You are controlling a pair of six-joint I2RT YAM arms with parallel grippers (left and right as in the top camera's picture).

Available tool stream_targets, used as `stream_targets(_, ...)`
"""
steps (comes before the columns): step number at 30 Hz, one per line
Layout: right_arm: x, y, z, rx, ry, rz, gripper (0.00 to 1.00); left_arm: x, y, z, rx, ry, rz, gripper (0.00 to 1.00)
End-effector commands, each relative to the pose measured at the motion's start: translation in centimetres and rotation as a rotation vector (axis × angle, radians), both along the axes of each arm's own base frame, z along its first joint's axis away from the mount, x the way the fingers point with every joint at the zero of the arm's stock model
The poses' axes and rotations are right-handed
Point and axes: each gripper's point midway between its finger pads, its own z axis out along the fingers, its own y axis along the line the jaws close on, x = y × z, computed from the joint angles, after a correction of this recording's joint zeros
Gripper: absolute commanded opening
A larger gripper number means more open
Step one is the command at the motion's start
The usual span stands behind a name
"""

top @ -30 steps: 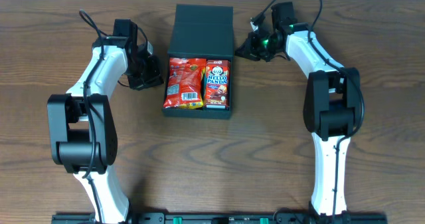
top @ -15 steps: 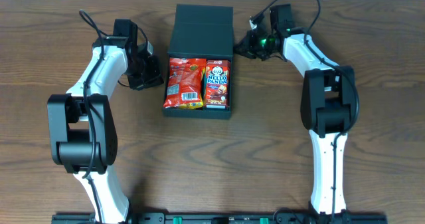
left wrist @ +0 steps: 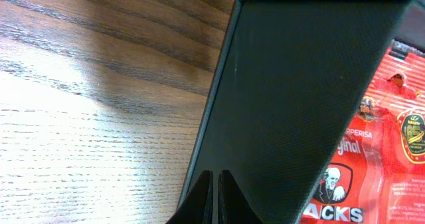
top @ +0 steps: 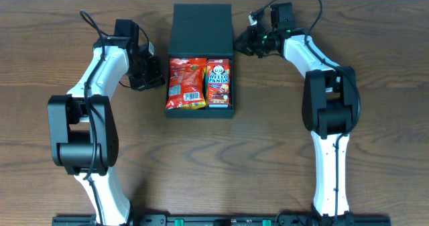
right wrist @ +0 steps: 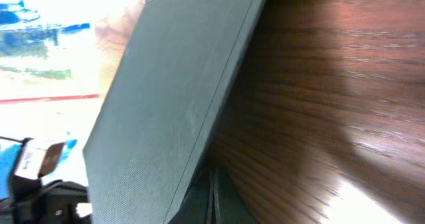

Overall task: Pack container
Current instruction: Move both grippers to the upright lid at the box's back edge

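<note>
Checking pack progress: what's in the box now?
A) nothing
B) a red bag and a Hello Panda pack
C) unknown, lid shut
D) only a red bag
B: the overhead view shows the red bag and the Hello Panda pack side by side in the box, with the lid open.

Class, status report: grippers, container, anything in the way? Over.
Left gripper shut, beside container's left wall. Right gripper shut at lid's right edge. Lid open, snack packs inside. Nothing blocking.
</note>
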Motion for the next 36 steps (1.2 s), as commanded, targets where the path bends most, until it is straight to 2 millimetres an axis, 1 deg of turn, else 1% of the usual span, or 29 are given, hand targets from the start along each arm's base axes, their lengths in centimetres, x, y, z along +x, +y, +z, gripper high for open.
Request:
stream_targets(1,-1.0,1.5,0.9,0.08,0.019,0.058,0.02,-0.3,0.0,-0.6,-0.004,0.021,0.006,0.06)
stream_targets(8,-1.6,2.0,1.8,0.135,0.017,0.101,0.01,-0.3,0.0,-0.6,-0.004,0.022,0.005,0.06)
stream_targets(12,-1.6,2.0,1.9,0.136,0.01,0.106,0.01,-0.2,0.1,-0.6,-0.003,0.019,0.006,0.06)
stream_targets(14,-1.5,1.8,1.8,0.136,0.009,0.102,0.01,0.1,0.3,-0.5,-0.002,0.006,0.013,0.06)
stream_targets(18,-1.2,1.1,1.8,0.135,0.005,0.091,0.02,2.1,2.0,-0.4,0.015,-0.046,0.106,0.06)
stream_targets(22,-1.1,0.8,1.8,0.135,0.006,0.085,0.01,5.7,4.0,0.7,-0.006,-0.169,0.216,0.06)
stream_targets(24,-1.1,0.8,1.8,0.135,0.006,0.084,0.01,7.2,4.7,1.3,-0.018,-0.222,0.26,0.06)
stream_targets(26,-1.1,0.8,1.8,0.134,0.0,0.088,0.01,8.3,5.1,1.8,-0.032,-0.258,0.297,0.06)
stream_targets(28,-1.1,0.8,1.8,0.132,-0.007,0.092,0.01,9.0,5.2,1.8,-0.042,-0.282,0.315,0.06)
stream_targets(31,-1.1,0.8,1.9,0.132,-0.009,0.093,0.01,9.7,5.1,0.9,-0.066,-0.274,0.353,0.06)
stream_targets(32,-1.1,0.8,1.9,0.132,-0.011,0.094,0.01,9.9,5.0,0.2,-0.083,-0.262,0.368,0.06)
stream_targets(36,-1.2,0.8,1.8,0.131,-0.005,0.093,0.01,10.8,3.5,-1.8,-0.194,-0.233,0.384,0.06)
